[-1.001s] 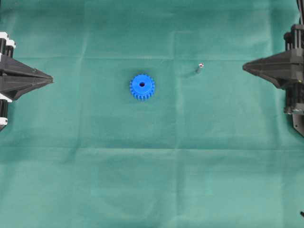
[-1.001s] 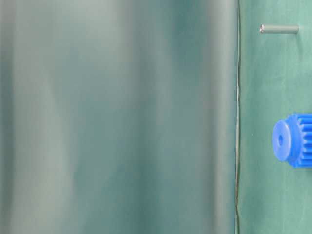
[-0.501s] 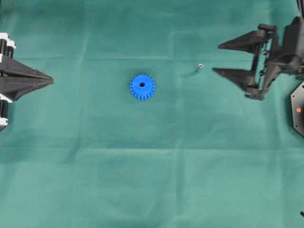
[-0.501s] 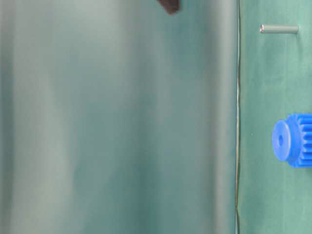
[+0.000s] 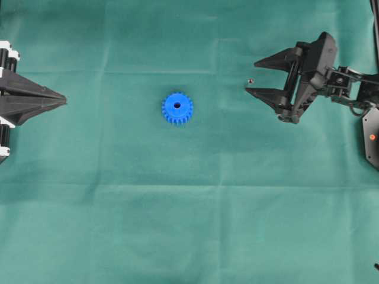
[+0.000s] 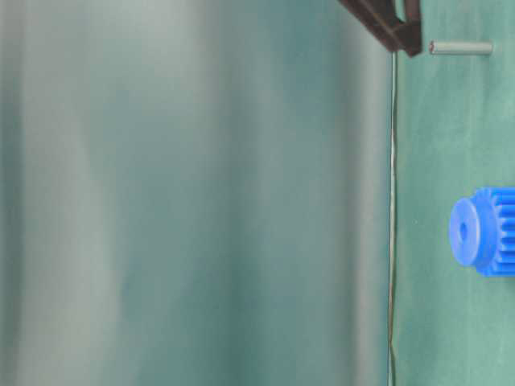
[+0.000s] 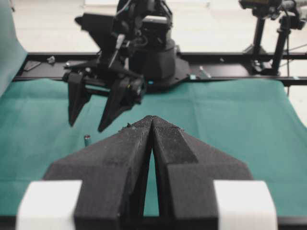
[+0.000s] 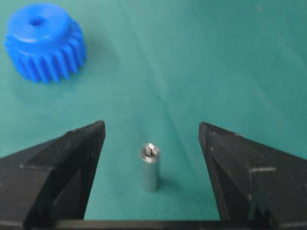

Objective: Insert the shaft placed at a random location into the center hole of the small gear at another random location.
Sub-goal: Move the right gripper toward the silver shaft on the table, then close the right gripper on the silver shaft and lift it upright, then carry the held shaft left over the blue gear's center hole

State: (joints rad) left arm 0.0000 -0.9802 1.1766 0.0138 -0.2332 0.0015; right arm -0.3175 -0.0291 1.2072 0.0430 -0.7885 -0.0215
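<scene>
We see the shaft (image 8: 150, 166) standing upright on the green cloth-covered surface (image 5: 189, 225), a small silver pin with a notched top end, and it sits between the two spread fingers of the right gripper (image 5: 251, 77), touching neither. From overhead only its shiny tip (image 5: 250, 81) shows, just at the gripper's fingertips. We find the right gripper wide apart, its black fingers (image 8: 62, 158) flanking the pin on either side. The small gear (image 5: 177, 108) lies flat well to the left of the shaft, near the middle of the surface, its raised hub up and the center hole (image 5: 177, 106) facing upward and unfilled. Far off at the left edge, we see the left gripper (image 5: 63, 99) with its fingers pressed together to a point, holding nothing.
</scene>
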